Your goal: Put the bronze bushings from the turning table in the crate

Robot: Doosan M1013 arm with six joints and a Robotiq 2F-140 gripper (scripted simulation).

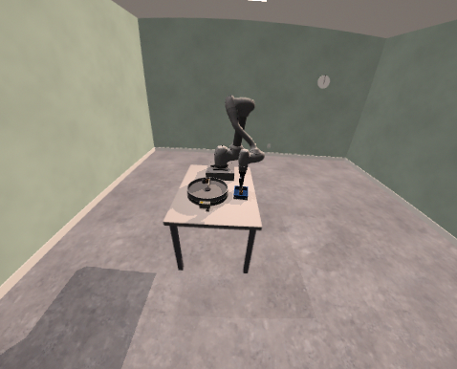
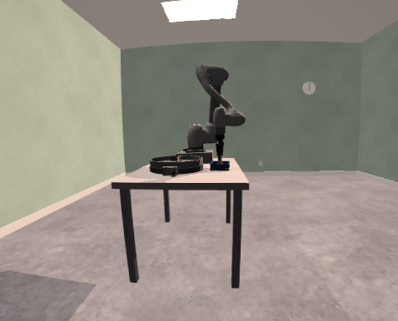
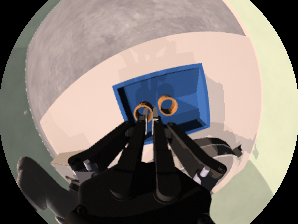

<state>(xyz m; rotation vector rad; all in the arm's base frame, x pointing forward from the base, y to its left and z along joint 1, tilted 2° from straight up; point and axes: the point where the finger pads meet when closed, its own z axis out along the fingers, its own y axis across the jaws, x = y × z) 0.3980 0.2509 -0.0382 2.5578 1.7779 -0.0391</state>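
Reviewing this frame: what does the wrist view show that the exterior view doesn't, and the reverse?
Only the wrist view shows the crate's inside: one bronze bushing lying in it, and another pinched in the fingers above it. Only the exterior view shows the whole turning table, the whole arm and the table's legs. Both show the blue crate on the table.

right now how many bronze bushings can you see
2. One lies inside the blue crate, a bronze bushing. The other bronze bushing is pinched in the gripper, over the crate. More may sit hidden on the turning table.
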